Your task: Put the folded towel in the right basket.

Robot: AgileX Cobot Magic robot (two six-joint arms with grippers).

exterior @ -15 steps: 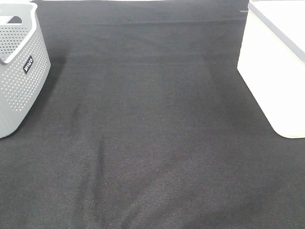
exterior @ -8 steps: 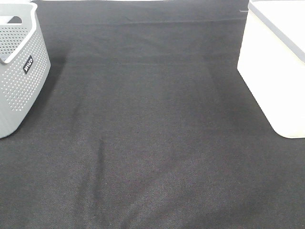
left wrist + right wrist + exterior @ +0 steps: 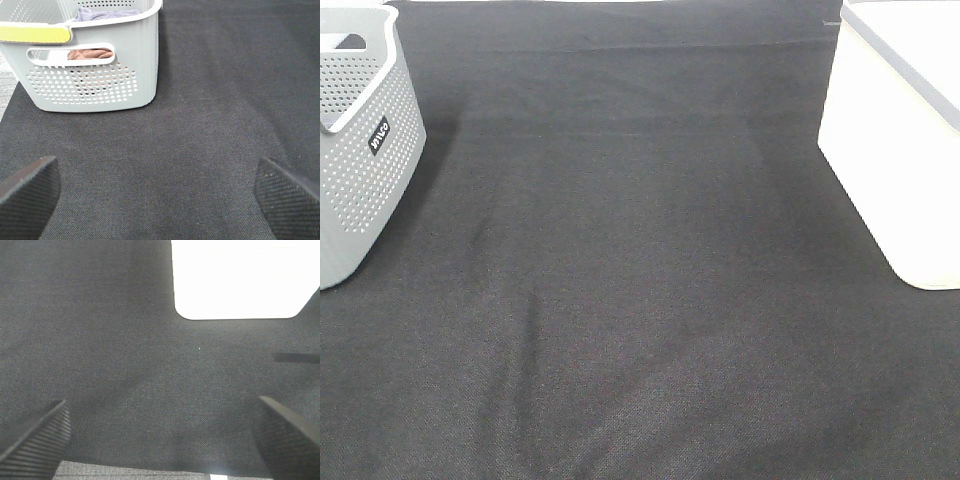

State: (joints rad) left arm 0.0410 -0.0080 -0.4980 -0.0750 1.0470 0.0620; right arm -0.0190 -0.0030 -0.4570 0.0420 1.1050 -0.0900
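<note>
The white right basket (image 3: 900, 150) stands at the right edge of the black cloth; it also shows in the right wrist view (image 3: 240, 277). Its inside is hidden. The grey perforated left basket (image 3: 360, 150) stands at the left edge. In the left wrist view this basket (image 3: 95, 75) holds a grey towel (image 3: 107, 14) and a brown towel (image 3: 90, 53) seen through the handle slot. My left gripper (image 3: 160, 195) is open and empty above the cloth, short of the grey basket. My right gripper (image 3: 160, 435) is open and empty above the cloth, short of the white basket. Neither gripper shows in the exterior view.
A black cloth (image 3: 640, 300) covers the table, with a slight crease (image 3: 530, 320) left of the middle. A yellow-green strip (image 3: 32, 34) runs along the grey basket's rim. The cloth's front edge (image 3: 125, 471) shows under the right gripper.
</note>
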